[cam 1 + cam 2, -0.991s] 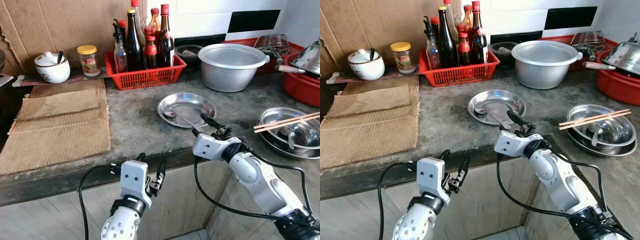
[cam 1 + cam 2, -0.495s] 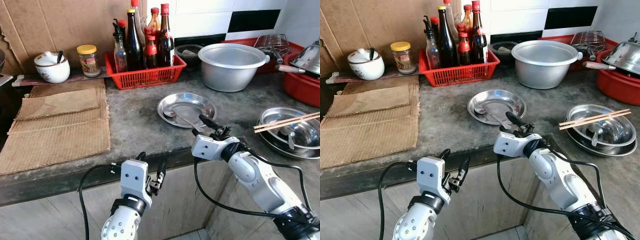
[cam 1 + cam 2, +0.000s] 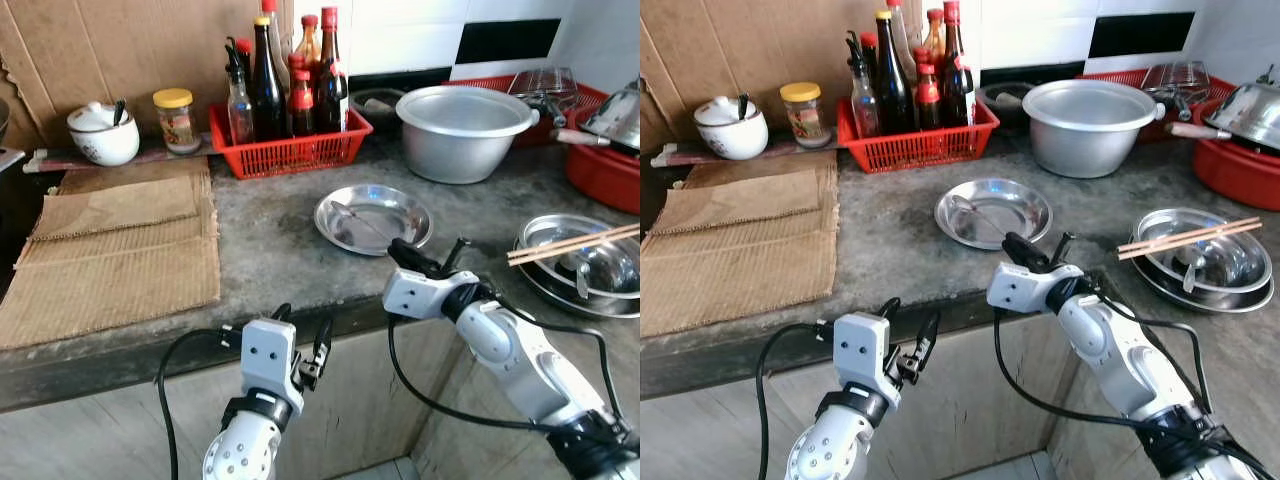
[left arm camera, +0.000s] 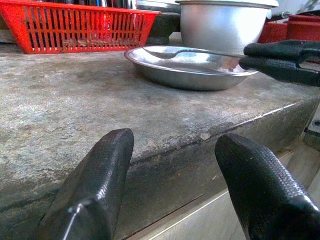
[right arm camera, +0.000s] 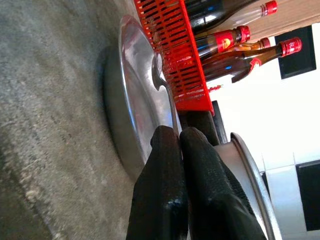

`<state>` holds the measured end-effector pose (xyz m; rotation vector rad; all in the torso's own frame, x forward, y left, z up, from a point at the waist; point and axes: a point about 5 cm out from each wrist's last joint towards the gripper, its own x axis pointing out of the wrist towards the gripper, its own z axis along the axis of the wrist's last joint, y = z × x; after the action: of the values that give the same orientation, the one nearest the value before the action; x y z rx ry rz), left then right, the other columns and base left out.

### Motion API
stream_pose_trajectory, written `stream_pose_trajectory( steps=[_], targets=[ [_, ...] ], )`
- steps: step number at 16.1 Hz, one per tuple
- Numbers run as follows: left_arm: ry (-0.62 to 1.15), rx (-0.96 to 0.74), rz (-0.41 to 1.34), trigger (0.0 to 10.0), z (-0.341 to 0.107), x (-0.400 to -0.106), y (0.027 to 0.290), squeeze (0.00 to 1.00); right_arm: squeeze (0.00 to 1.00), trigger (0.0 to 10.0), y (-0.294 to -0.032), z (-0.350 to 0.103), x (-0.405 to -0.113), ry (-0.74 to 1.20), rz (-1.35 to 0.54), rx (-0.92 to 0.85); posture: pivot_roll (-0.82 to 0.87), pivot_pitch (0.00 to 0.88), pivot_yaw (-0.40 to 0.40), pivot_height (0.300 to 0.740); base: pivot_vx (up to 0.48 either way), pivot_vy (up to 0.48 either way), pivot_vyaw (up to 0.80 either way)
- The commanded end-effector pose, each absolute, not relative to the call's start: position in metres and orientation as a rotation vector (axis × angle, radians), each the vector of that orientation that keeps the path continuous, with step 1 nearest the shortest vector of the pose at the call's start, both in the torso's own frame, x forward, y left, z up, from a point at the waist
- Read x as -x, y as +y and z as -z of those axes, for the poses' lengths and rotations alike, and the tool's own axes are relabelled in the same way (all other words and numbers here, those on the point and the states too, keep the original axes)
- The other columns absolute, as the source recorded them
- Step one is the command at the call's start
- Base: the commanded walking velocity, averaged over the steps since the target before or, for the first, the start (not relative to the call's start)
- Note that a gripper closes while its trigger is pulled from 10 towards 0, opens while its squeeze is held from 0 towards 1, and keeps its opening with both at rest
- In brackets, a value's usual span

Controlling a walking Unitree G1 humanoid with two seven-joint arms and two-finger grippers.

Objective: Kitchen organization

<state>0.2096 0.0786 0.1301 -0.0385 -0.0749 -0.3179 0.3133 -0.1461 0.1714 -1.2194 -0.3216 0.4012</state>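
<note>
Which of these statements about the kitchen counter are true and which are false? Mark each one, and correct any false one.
1. A spoon lies in the shallow steel plate. True.
2. The red basket holds bottles. True.
3. The chopsticks lie on the cardboard mat. False: they rest across the steel lid on the robot's right side.
4. The left gripper is shut on the spoon. False: it is open and sits below the counter edge, holding nothing.
5. The right gripper has its fingers pressed together near the plate's rim. True.
</note>
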Motion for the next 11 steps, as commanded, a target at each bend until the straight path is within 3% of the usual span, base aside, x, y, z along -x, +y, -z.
stream_pose_trajectory(
  steps=[1, 4, 5, 7, 11],
  targets=[
    [-0.083, 0.035, 0.319, 10.0, -0.132, -0.211, 0.077, 0.0, 0.0, 0.0, -0.147, -0.181, -0.316, -0.358, -0.377, 1.223, 0.1, 0.055, -0.032, 0.74, 0.0, 0.0, 0.0],
    [-0.099, 0.035, 0.317, 10.0, -0.134, -0.213, 0.078, 0.0, 0.0, 0.0, -0.136, -0.192, -0.311, -0.414, -0.333, 1.022, 0.1, 0.052, -0.031, 0.74, 0.0, 0.0, 0.0],
    [-0.102, 0.035, 0.316, 10.0, -0.135, -0.214, 0.078, 0.0, 0.0, 0.0, -0.132, -0.193, -0.308, -0.404, -0.32, 0.888, 0.1, 0.05, -0.035, 0.74, 0.0, 0.0, 0.0],
    [-0.109, 0.039, 0.311, 10.0, -0.136, -0.215, 0.078, 0.0, 0.0, 0.0, -0.116, -0.196, -0.297, -0.36, -0.313, 0.43, 0.1, 0.047, -0.037, 0.74, 0.0, 0.0, 0.0],
    [-0.108, 0.044, 0.306, 10.0, -0.136, -0.215, 0.08, 0.0, 0.0, 0.0, -0.105, -0.194, -0.283, -0.295, -0.288, 0.058, 0.1, 0.034, -0.038, 0.74, 0.0, 0.0, 0.0]
  ],
)
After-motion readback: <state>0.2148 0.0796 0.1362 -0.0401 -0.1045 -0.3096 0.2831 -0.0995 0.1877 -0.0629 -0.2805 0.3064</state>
